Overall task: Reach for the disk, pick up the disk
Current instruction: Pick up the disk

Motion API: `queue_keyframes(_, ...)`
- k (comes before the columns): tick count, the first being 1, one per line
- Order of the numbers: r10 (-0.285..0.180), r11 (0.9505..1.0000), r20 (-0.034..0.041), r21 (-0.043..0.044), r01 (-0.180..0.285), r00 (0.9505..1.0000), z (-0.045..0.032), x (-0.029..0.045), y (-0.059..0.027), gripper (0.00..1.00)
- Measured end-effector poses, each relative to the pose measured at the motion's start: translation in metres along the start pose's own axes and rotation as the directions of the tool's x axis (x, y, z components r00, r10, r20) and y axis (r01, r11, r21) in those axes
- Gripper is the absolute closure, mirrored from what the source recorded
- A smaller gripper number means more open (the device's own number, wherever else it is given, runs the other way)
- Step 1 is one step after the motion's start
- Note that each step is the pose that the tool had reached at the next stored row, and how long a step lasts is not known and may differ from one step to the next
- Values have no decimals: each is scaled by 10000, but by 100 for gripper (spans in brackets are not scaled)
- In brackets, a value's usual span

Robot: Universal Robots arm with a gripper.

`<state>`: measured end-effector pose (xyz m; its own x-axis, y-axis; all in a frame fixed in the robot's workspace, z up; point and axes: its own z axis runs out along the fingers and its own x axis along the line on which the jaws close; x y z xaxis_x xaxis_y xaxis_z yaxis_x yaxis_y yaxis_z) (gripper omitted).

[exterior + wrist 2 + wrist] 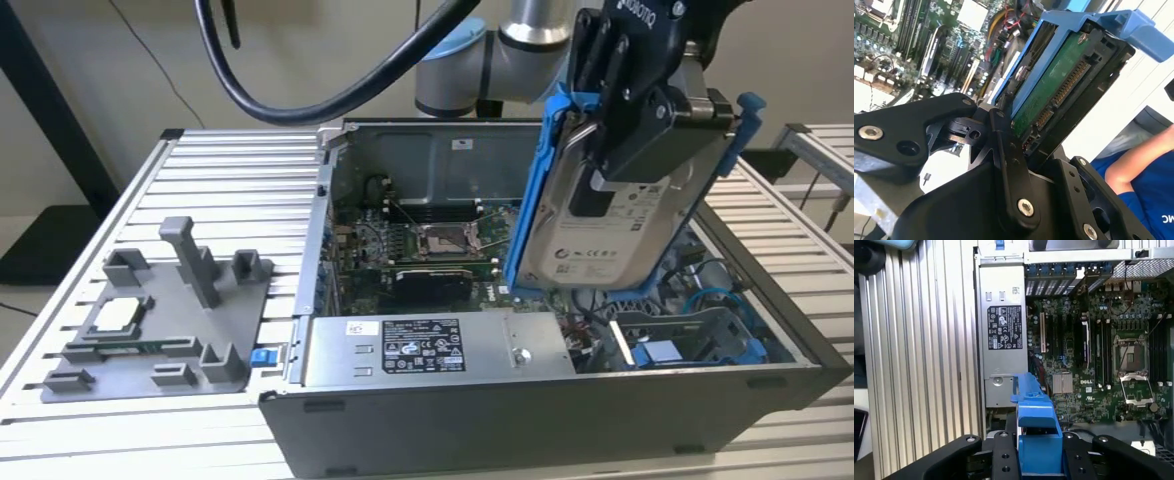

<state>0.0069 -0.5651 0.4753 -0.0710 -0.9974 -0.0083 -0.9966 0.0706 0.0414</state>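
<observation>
- Open computer case (534, 420) at the middle of the slatted metal table (214, 190)
- Grey power supply (427, 345) along the case's 6 o'clock wall
- Motherboard (427, 240) inside the case
- Grey fixture tray (160, 320) at 9 o'clock, carrying what may be a small chip (114, 315)
- Person's arm in a blue sleeve (1149, 170) in the second wrist view

One disk (607, 235) in one blue frame (537, 200), one hand (634, 105), one open computer case (534, 420) with one motherboard (427, 245) and one power supply (427, 350). One grey fixture tray (147, 340) carries one chip (114, 315). One person's arm (1134, 165) appears in the second wrist view.
</observation>
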Motion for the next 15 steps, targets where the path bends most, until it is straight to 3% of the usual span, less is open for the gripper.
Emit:
queue_keyframes(5, -1, 10000, -1, -4, 1, 10000, -4, 10, -81, 100)
queue_keyframes(15, 0, 10000, -6, -78, 0, 10000, -17, 45, -390, 100)
